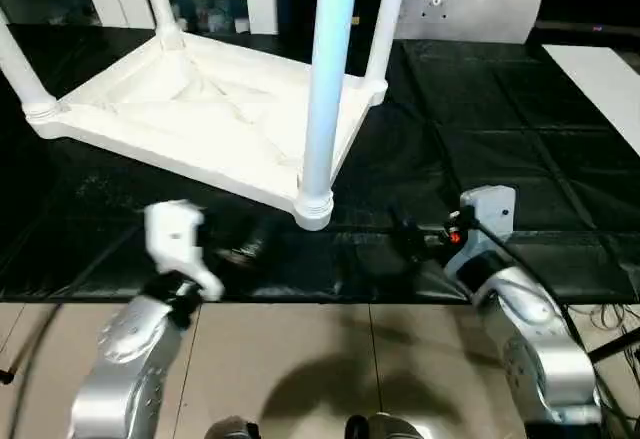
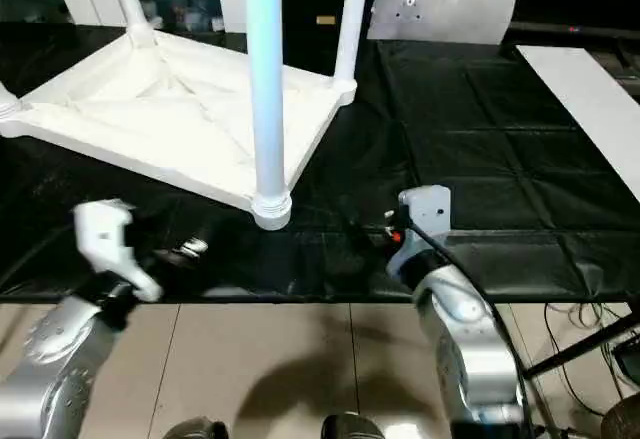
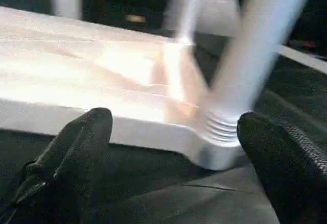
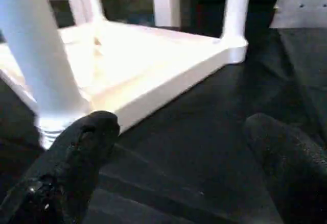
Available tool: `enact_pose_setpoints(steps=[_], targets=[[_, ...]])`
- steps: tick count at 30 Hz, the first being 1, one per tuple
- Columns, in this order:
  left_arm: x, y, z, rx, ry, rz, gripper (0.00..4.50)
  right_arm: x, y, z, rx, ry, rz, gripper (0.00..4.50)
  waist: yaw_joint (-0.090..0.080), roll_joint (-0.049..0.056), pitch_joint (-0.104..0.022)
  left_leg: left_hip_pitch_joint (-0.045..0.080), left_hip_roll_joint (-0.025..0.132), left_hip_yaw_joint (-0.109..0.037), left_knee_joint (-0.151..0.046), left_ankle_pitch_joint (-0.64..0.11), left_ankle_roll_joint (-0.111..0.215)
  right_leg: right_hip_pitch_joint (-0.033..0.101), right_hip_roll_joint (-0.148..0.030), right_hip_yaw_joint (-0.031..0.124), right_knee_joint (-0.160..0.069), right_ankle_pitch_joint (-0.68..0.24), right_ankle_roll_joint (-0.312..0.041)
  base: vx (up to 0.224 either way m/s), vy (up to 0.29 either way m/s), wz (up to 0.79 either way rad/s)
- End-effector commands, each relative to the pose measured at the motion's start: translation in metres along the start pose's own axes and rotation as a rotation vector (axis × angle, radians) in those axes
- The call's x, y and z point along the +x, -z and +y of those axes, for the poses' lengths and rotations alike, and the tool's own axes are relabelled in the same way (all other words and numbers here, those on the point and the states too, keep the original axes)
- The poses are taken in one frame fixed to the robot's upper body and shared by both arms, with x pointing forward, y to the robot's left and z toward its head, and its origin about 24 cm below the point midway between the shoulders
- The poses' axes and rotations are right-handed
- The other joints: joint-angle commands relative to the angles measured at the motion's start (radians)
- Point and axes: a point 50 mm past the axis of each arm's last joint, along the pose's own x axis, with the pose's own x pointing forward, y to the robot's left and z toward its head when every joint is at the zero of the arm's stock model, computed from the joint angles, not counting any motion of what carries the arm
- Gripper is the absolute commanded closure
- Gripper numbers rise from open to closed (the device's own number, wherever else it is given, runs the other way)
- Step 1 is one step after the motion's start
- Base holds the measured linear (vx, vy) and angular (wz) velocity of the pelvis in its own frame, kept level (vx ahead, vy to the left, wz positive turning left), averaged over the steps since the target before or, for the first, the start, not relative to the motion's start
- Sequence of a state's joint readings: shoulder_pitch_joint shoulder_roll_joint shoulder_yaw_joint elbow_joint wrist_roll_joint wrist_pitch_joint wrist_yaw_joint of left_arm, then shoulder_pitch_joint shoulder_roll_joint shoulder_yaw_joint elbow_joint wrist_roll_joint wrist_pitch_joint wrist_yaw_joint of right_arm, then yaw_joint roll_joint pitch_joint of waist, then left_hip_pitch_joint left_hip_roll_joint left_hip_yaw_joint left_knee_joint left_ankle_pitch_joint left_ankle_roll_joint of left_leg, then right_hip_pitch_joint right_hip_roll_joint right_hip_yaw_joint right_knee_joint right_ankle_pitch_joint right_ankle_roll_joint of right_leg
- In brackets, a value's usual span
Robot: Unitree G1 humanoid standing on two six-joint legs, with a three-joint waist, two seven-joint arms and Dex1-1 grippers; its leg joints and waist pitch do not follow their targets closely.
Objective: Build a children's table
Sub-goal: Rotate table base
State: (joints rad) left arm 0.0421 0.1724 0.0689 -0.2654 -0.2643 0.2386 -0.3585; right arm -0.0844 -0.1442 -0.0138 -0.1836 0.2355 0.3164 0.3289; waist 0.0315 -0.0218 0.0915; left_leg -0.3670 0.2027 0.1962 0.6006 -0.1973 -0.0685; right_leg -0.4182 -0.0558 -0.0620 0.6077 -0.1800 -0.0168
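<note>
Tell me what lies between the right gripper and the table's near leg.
Only bare black sheet lies between the right gripper and the near leg, seen in the right wrist view.

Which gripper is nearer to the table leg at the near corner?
Left, narrowly. The left gripper is just short of the near leg on its left side; the right gripper sits farther off to the leg's right. Both are open and empty.

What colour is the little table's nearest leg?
White, like the whole table; the nearest leg shows best in the left eye view.
</note>
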Motion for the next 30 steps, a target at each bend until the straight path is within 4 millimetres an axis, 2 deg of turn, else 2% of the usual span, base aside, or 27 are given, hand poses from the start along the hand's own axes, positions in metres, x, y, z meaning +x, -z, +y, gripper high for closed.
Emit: enact_pose_setpoints(steps=[1, 3, 4, 6, 7, 8, 9, 10, 11, 12, 13, 14, 15, 16, 17, 18, 19, 20, 21, 23, 24, 25, 26, 27, 28, 29, 30], targets=[[-0.003, -0.004, 0.0, 0.007, -0.039, -0.007, 0.07, -0.005, -0.006, 0.0, -0.024, 0.004, 0.003, 0.0, -0.003, 0.006, -0.054, 0.012, 0.029, -0.025, -0.085, -0.322, -0.001, 0.028, -0.058, 0.051, -0.11, -0.474, -0.018, 0.0, 0.0, 0.0], [-0.004, -0.008, -0.001, -0.012, -0.073, -0.025, 0.07, -0.008, -0.007, 0.004, -0.046, 0.005, 0.005, 0.0, -0.001, 0.007, -0.057, 0.011, 0.029, -0.025, -0.085, -0.313, -0.004, 0.032, -0.06, 0.051, -0.105, -0.445, -0.027, 0.0, 0.0, 0.0], [-0.004, -0.008, -0.001, -0.012, -0.073, -0.025, 0.07, -0.008, -0.007, 0.004, -0.046, 0.005, 0.005, 0.0, -0.002, 0.006, -0.056, 0.018, 0.029, -0.026, -0.088, -0.361, -0.011, 0.033, -0.06, 0.048, -0.106, -0.486, -0.023, 0.0, 0.0, 0.0], [-0.003, -0.013, 0.0, -0.044, -0.119, -0.044, 0.07, -0.012, -0.005, 0.006, -0.037, 0.023, 0.044, 0.0, -0.004, 0.009, -0.054, 0.039, 0.028, -0.028, -0.091, -0.452, -0.018, 0.034, -0.056, 0.041, -0.113, -0.575, -0.01, 0.0, 0.0, 0.0], [-0.003, -0.014, 0.001, -0.039, -0.123, -0.046, 0.07, -0.014, -0.004, 0.008, -0.03, 0.01, 0.044, 0.0, -0.006, 0.009, -0.05, 0.058, 0.025, -0.027, -0.09, -0.518, -0.008, 0.033, -0.048, 0.029, -0.126, -0.633, -0.012, 0.0, 0.0, 0.0], [-0.002, -0.014, 0.0, -0.035, -0.125, -0.043, 0.07, -0.014, -0.003, 0.01, -0.041, -0.005, 0.044, 0.0, -0.01, 0.009, -0.044, 0.068, 0.021, -0.026, -0.09, -0.551, -0.001, 0.033, -0.044, 0.021, -0.135, -0.676, -0.01, 0.0, 0.0, 0.0], [0.0, -0.013, 0.0, -0.019, -0.12, -0.033, 0.07, -0.014, 0.0, 0.011, -0.053, -0.011, 0.052, 0.0, -0.015, 0.006, -0.039, 0.084, 0.012, -0.026, -0.084, -0.587, 0.01, 0.038, -0.039, 0.007, -0.152, -0.747, 0.0, 0.0, 0.0, 0.0], [0.001, -0.013, 0.0, -0.014, -0.119, -0.03, 0.07, -0.013, 0.0, 0.011, -0.051, -0.009, 0.054, 0.0, -0.019, 0.012, -0.031, 0.108, 0.013, -0.028, -0.082, -0.622, 0.013, 0.033, -0.037, -0.008, -0.166, -0.785, 0.004, 0.0, 0.0, 0.0], [0.002, -0.013, 0.0, -0.014, -0.119, -0.027, 0.07, -0.012, 0.001, 0.011, -0.048, -0.001, 0.054, 0.0, -0.025, 0.012, -0.031, 0.108, 0.014, -0.033, -0.087, -0.632, 0.015, 0.051, -0.038, -0.016, -0.165, -0.779, 0.007, 0.0, 0.0, 0.0], [0.002, -0.013, -0.001, -0.014, -0.119, -0.026, 0.07, -0.012, 0.001, 0.01, -0.047, 0.001, 0.053, 0.0, -0.029, 0.015, -0.028, 0.115, 0.016, -0.034, -0.087, -0.65, 0.015, 0.049, -0.039, -0.021, -0.166, -0.78, 0.005, 0.069, 0.014, -0.09], [0.003, -0.012, -0.001, -0.018, -0.122, -0.023, 0.07, -0.011, 0.001, 0.011, -0.048, 0.008, 0.054, 0.0, -0.037, 0.017, -0.031, 0.124, 0.019, -0.037, -0.089, -0.665, 0.013, 0.058, -0.044, -0.023, -0.161, -0.755, -0.011, 0.084, 0.018, -0.05], [0.003, -0.012, -0.001, -0.02, -0.123, -0.022, 0.07, -0.011, 0.001, 0.011, -0.05, 0.011, 0.056, 0.0, -0.042, 0.015, -0.034, 0.124, 0.019, -0.037, -0.09, -0.659, 0.015, 0.063, -0.048, -0.021, -0.158, -0.732, -0.025, 0.084, 0.018, -0.05], [0.004, -0.012, -0.002, -0.02, -0.122, -0.02, 0.07, -0.01, 0.001, 0.011, -0.049, 0.011, 0.057, 0.0, -0.041, 0.015, -0.042, 0.1, 0.016, -0.038, -0.097, -0.595, 0.021, 0.095, -0.059, -0.006, -0.145, -0.679, -0.055, 0.117, 0.019, -0.06], [0.004, -0.012, -0.002, -0.019, -0.12, -0.016, 0.07, -0.01, 0.001, 0.011, -0.051, 0.013, 0.059, 0.0, -0.035, 0.017, -0.053, 0.086, 0.012, -0.031, -0.101, -0.503, 0.036, 0.115, -0.063, 0.014, -0.136, -0.612, -0.1, 0.129, 0.012, -0.04], [0.005, -0.012, -0.002, -0.019, -0.119, -0.014, 0.07, -0.01, 0.001, 0.011, -0.052, 0.015, 0.06, 0.0, -0.035, 0.017, -0.065, 0.071, 0.009, -0.026, -0.1, -0.4, 0.052, 0.137, -0.061, 0.023, -0.122, -0.504, -0.153, 0.129, 0.012, -0.04], [0.005, -0.012, -0.002, -0.019, -0.119, -0.013, 0.07, -0.01, 0.001, 0.011, -0.053, 0.016, 0.061, 0.0, -0.034, 0.018, -0.069, 0.064, 0.007, -0.023, -0.098, -0.351, 0.062, 0.145, -0.058, 0.023, -0.116, -0.452, -0.176, 0.116, 0.006, 0.0], [0.006, -0.012, -0.002, -0.02, -0.119, -0.01, 0.07, -0.01, 0.001, 0.01, -0.062, 0.016, 0.065, 0.0, -0.034, 0.022, -0.079, 0.069, 0.003, -0.017, -0.093, -0.267, 0.081, 0.152, -0.053, 0.024, -0.103, -0.332, -0.221, 0.135, 0.006, 0.03], [0.006, -0.012, -0.002, -0.02, -0.12, -0.01, 0.07, -0.009, 0.001, 0.01, -0.064, 0.016, 0.066, 0.0, -0.034, 0.022, -0.081, 0.07, 0.002, -0.016, -0.092, -0.233, 0.093, 0.155, -0.049, 0.024, -0.095, -0.274, -0.241, 0.135, 0.006, 0.03], [0.006, -0.012, -0.002, -0.02, -0.12, -0.009, 0.07, -0.009, 0.001, 0.01, -0.066, 0.016, 0.066, 0.0, -0.033, 0.022, -0.09, 0.069, -0.006, -0.015, -0.086, -0.162, 0.12, 0.167, -0.041, 0.024, -0.08, -0.157, -0.27, 0.159, 0.017, 0.04], [0.006, -0.012, -0.002, -0.021, -0.12, -0.008, 0.07, -0.009, 0.001, 0.009, -0.069, 0.016, 0.068, 0.0, -0.022, 0.02, -0.098, 0.053, -0.034, -0.015, -0.064, -0.047, 0.175, 0.195, -0.031, 0.036, -0.06, 0.02, -0.288, 0.153, 0.044, 0.06], [0.006, -0.012, -0.002, -0.022, -0.121, -0.007, 0.07, -0.009, 0.002, 0.009, -0.075, 0.015, 0.072, 0.0, -0.02, 0.022, -0.1, 0.05, -0.038, -0.016, -0.06, -0.023, 0.187, 0.2, -0.029, 0.038, -0.054, 0.057, -0.29, 0.151, 0.035, 0.1], [0.006, -0.012, -0.002, -0.022, -0.121, -0.007, 0.07, -0.009, 0.002, 0.009, -0.08, 0.014, 0.075, 0.0, -0.018, 0.028, -0.103, 0.064, -0.037, -0.023, -0.058, 0.035, 0.212, 0.195, -0.018, 0.028, -0.042, 0.118, -0.28, 0.161, 0.007, 0.15], [0.006, -0.011, -0.001, -0.022, -0.121, -0.006, 0.07, -0.009, 0.003, 0.009, -0.083, 0.014, 0.077, 0.0, -0.022, 0.03, -0.103, 0.083, -0.032, -0.03, -0.06, 0.063, 0.232, 0.181, -0.011, 0.02, -0.032, 0.142, -0.27, 0.161, 0.007, 0.15], [0.005, -0.011, -0.001, -0.023, -0.121, -0.004, 0.07, -0.009, 0.003, 0.009, -0.087, 0.014, 0.082, 0.0, -0.029, 0.031, -0.108, 0.116, -0.024, -0.048, -0.053, 0.133, 0.293, 0.163, 0.001, 0.01, -0.012, 0.179, -0.237, 0.173, -0.005, 0.16], [0.005, -0.011, -0.001, -0.024, -0.12, -0.003, 0.07, -0.009, 0.003, 0.009, -0.089, 0.013, 0.083, 0.0, -0.045, 0.026, -0.108, 0.156, -0.011, -0.078, -0.042, 0.224, 0.372, 0.124, 0.006, 0.004, 0.015, 0.197, -0.196, 0.164, -0.013, 0.16], [0.005, -0.01, -0.001, -0.023, -0.117, 0.001, 0.07, -0.009, 0.004, 0.009, -0.093, 0.014, 0.087, 0.0, -0.051, 0.017, -0.106, 0.193, 0.0, -0.096, -0.027, 0.26, 0.425, 0.087, -0.006, 0.015, 0.029, 0.16, -0.175, 0.164, -0.013, 0.16], [0.005, -0.01, -0.001, -0.023, -0.116, 0.002, 0.07, -0.009, 0.004, 0.009, -0.093, 0.015, 0.087, 0.0, -0.05, 0.014, -0.1, 0.199, -0.006, -0.095, -0.02, 0.257, 0.429, 0.078, -0.014, 0.025, 0.03, 0.15, -0.184, 0.138, -0.008, 0.21]])
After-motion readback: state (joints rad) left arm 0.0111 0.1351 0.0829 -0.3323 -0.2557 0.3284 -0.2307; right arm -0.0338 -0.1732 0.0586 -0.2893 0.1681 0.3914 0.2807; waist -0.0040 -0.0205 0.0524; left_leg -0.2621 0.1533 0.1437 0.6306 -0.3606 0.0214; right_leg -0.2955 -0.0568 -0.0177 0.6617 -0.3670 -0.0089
